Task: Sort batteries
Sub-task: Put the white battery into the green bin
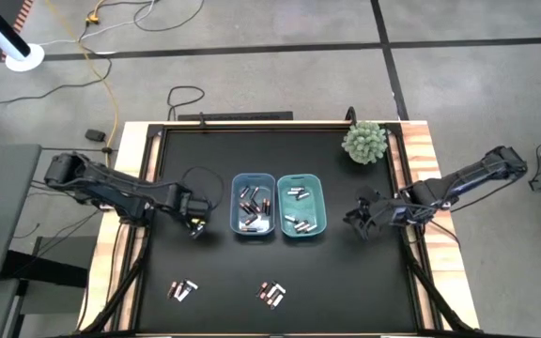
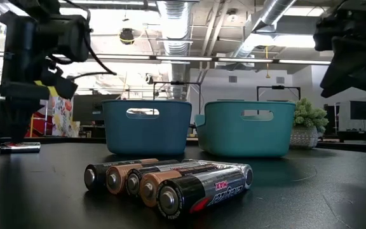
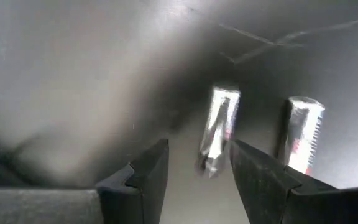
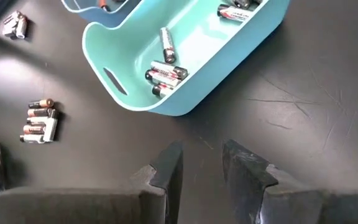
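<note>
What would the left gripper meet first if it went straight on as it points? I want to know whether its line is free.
Probably a silvery battery lying just ahead of the open left gripper, in line with the gap; depth is unclear.

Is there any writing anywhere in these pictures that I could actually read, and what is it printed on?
"MAX", seen upside down: on the label of the nearest black-and-silver cylindrical battery in the front row, low view.
A longer word beside it on that label: too blurred to read.
Labels on the batteries in the teal plastic bin: too small to read.
Nothing else legible.
</note>
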`<control>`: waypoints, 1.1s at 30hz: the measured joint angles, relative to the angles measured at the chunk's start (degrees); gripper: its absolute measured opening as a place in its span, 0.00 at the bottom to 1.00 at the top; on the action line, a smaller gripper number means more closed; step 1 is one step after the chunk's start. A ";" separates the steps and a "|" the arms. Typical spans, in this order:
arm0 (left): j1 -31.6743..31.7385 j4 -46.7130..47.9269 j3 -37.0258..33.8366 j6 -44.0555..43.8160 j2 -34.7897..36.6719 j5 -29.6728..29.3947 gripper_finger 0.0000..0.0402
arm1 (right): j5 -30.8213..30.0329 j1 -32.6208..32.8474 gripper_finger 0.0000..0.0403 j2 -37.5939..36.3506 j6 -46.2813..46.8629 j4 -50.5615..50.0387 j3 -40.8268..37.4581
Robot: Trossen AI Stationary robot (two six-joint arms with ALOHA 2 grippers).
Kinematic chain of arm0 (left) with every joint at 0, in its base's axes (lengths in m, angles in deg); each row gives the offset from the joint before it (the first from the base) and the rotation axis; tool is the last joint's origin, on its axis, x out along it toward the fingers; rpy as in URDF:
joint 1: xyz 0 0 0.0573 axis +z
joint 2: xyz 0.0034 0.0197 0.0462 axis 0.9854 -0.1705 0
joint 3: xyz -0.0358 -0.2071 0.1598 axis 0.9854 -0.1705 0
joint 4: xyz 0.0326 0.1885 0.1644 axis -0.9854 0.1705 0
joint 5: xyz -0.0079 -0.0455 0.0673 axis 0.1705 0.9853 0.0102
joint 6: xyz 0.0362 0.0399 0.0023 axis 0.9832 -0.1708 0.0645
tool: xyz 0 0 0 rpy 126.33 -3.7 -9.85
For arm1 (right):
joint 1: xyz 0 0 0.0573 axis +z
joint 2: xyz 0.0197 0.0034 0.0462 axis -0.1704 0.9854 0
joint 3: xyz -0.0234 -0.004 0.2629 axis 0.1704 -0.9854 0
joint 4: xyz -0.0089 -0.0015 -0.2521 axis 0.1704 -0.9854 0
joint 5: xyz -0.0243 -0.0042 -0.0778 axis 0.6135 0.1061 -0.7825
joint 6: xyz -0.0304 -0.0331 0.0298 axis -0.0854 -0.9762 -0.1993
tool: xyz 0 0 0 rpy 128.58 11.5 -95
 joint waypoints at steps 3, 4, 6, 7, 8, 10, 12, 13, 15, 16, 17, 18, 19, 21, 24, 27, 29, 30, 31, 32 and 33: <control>1.80 -2.56 -1.78 3.19 -0.26 0.74 0.41 | 0.00 -0.53 0.31 0.00 2.52 0.00 0.00; 2.39 -3.97 -2.47 4.09 -0.09 1.60 0.41 | -0.04 -0.53 0.31 0.00 3.34 -0.01 0.00; 3.34 -5.96 -3.52 5.52 -0.03 2.95 0.41 | -0.09 -0.53 0.31 0.00 4.56 0.00 0.00; 3.74 -6.03 -3.84 5.82 0.00 3.06 0.41 | -0.09 -0.53 0.31 0.00 5.26 0.00 0.00; 4.14 -6.05 -3.96 6.34 0.03 2.99 0.41 | -0.09 -0.53 0.31 0.00 5.90 0.01 0.02; 5.07 -6.09 -4.04 8.16 0.00 2.98 0.41 | -0.09 -0.53 0.31 0.00 6.92 0.04 0.02; 5.96 -6.09 -4.04 10.78 -0.06 3.20 0.41 | -0.09 -0.53 0.31 0.00 7.12 0.04 0.02; 6.41 -6.09 -4.08 12.17 -0.08 3.30 0.41 | -0.09 -0.53 0.31 0.00 7.12 0.04 0.02; 7.23 -6.06 -4.10 14.62 -0.10 3.40 0.40 | -0.09 -0.53 0.31 0.00 7.12 0.04 0.02; 7.65 -5.99 -4.11 15.74 -0.11 3.44 0.39 | -0.09 -0.53 0.31 0.00 7.12 0.05 0.02; 8.04 -5.84 -4.13 16.78 -0.13 3.52 0.38 | -0.09 -0.53 0.31 0.00 7.12 0.04 0.02; 8.37 -5.74 -4.13 17.81 -0.13 3.47 0.36 | -0.09 -0.53 0.31 0.00 7.14 0.04 0.02; 8.62 -5.65 -4.13 18.78 -0.15 3.43 0.33 | -0.09 -0.53 0.31 0.00 7.33 0.04 0.02; 9.06 -5.50 -4.15 20.82 -0.17 3.21 0.27 | -0.09 -0.53 0.31 0.00 7.52 0.05 0.02; 9.89 -5.33 -4.20 22.41 -0.17 2.86 0.15 | -0.11 -0.53 0.31 0.00 7.52 0.04 0.02; 10.54 -5.26 -4.20 23.06 -0.17 2.91 0.09 | -0.11 -0.53 0.31 0.00 7.50 0.04 0.02; 10.85 -5.26 -4.20 22.75 -0.17 2.91 0.09 | -0.11 -0.53 0.31 0.00 7.50 0.04 0.02; 10.95 -5.26 -4.20 22.31 -0.17 2.91 0.09 | -0.11 -0.53 0.31 0.00 7.49 0.04 0.02; 10.97 -5.26 -4.20 21.87 -0.17 2.99 0.09 | -0.11 -0.53 0.31 0.00 7.47 0.04 0.02; 10.97 -5.19 -4.11 21.40 -0.17 3.10 0.09 | -0.11 -0.53 0.31 0.00 7.47 0.04 0.02; 10.97 -4.81 -3.78 20.83 -0.17 3.14 0.09 | -0.11 -0.53 0.31 0.00 7.45 0.04 0.02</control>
